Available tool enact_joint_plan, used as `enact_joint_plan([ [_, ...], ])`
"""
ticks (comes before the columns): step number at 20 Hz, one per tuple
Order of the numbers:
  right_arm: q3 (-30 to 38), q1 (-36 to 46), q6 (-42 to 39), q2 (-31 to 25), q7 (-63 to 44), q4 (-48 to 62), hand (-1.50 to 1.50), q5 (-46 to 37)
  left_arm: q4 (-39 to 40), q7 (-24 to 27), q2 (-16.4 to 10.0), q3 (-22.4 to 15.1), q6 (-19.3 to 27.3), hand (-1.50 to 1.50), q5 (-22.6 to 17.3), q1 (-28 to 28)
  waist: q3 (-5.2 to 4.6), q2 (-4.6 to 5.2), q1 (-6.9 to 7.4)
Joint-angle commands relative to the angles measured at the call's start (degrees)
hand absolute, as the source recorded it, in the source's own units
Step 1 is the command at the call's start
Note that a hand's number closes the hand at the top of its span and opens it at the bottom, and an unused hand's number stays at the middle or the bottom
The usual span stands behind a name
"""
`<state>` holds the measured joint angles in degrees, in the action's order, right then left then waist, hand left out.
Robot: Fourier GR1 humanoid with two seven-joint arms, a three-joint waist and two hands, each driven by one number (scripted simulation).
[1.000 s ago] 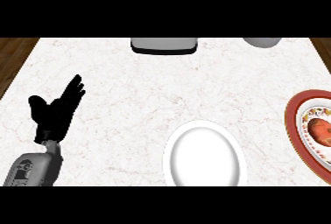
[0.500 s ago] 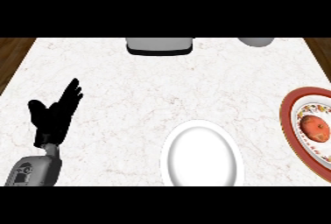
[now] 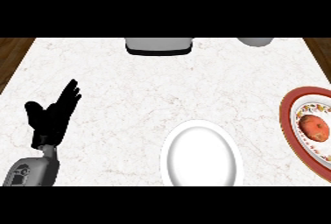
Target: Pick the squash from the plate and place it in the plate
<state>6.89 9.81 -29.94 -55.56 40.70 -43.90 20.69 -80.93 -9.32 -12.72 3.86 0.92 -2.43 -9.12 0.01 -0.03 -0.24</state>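
Observation:
A round orange-red squash point(image 3: 314, 127) lies on a red-rimmed patterned plate point(image 3: 290, 113) at the right edge of the head view, partly cut off by the frame. A plain white plate point(image 3: 201, 153) sits on the marble counter near the lower middle, with nothing on it. My left hand point(image 3: 51, 116) stays open at the left, fingers straight and pointing up and to the right, far from both plates. My right hand does not show.
A grey box-like object point(image 3: 160, 45) stands at the counter's far edge, center. A grey rounded container point(image 3: 255, 41) sits at the far right. Dark wood floor point(image 3: 13, 52) shows past the counter's left and right edges.
The view has slid a little: the patterned plate and squash now show further into the frame from the right. The left hand holds the same open pose.

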Motion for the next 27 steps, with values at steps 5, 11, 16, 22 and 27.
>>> enact_joint_plan([
  [5,1.8,-1.4,-16.1,-3.0,9.0,7.3,-1.50,1.5,1.0,-0.7,0.5,0.3,-0.2,0.00,-0.3,-1.8,0.19,0.22,0.09],
  [11,2.2,1.1,-15.7,-4.3,9.4,10.6,-1.50,0.6,-2.6,-1.3,0.2,-0.8,-0.5,0.00,0.5,0.9,0.30,0.32,1.37],
  [16,2.3,1.1,-14.7,-5.3,10.7,13.2,-1.50,-0.5,-2.9,-1.4,0.8,-0.5,-0.1,0.00,0.2,1.5,0.39,0.44,1.65],
  [22,1.0,0.1,-12.2,-4.8,14.3,14.7,-1.50,-3.2,1.5,1.3,0.5,0.1,-1.3,0.00,0.3,-1.2,0.40,0.67,0.83],
  [27,0.2,2.1,-11.6,-6.5,12.9,16.5,-1.50,-4.3,-0.3,0.5,2.6,-1.5,0.3,0.00,1.1,-1.2,0.49,0.76,1.67],
])
